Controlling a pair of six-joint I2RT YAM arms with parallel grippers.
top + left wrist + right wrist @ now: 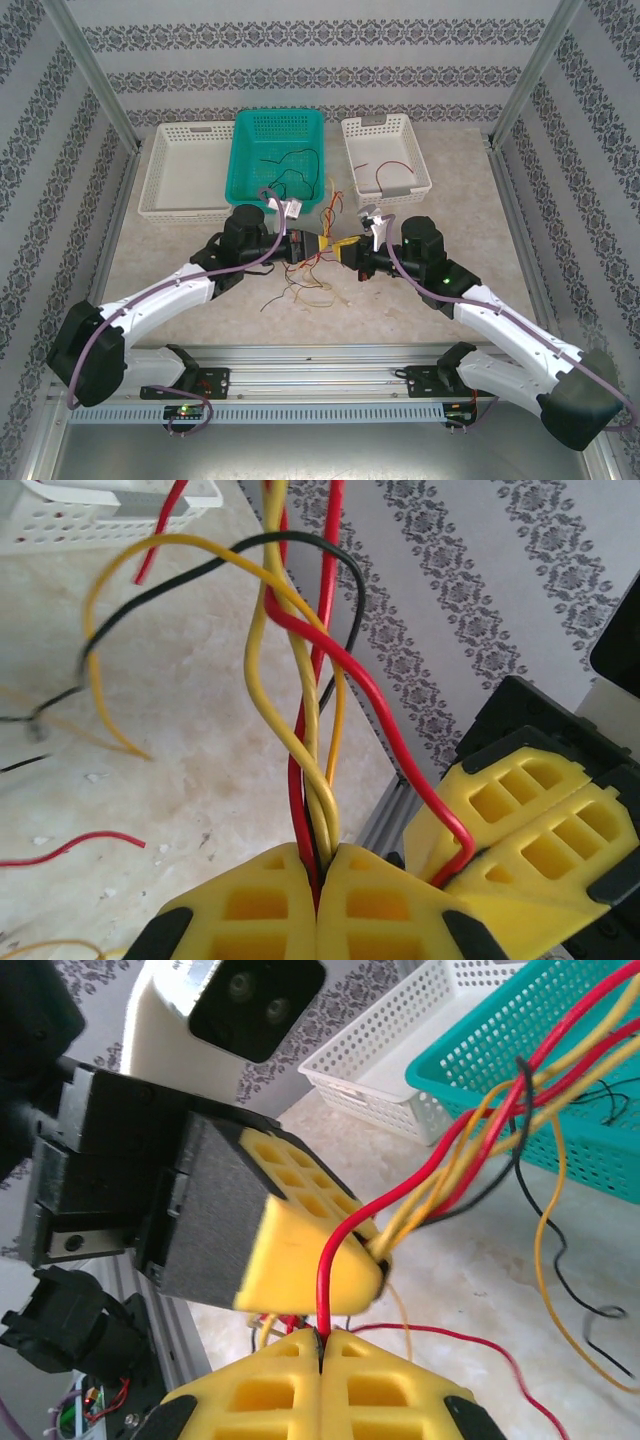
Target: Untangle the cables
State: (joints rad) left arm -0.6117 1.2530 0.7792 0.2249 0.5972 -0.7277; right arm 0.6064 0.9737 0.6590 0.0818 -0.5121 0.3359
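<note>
top external: tangled cables point(318, 288) before teal basket point(241, 160), white baskets point(352, 152) flanking

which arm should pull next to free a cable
Right, probably: the right hand pinches a single red cable, while the left hand clamps a bundle of several cables and can anchor it.

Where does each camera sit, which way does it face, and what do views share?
Top external: above and behind the bases, looking down on the table, both arms, left claw and right claw meeting mid-table.
Left wrist: on the left arm, looking past the shut left claw at the cables it clamps; right claw alongside.
Right wrist: on the right arm, looking past the right claw, shut on a red cable, toward the teal basket; left claw ahead.
Shared: both wrist views show both claws and the cables.
</note>
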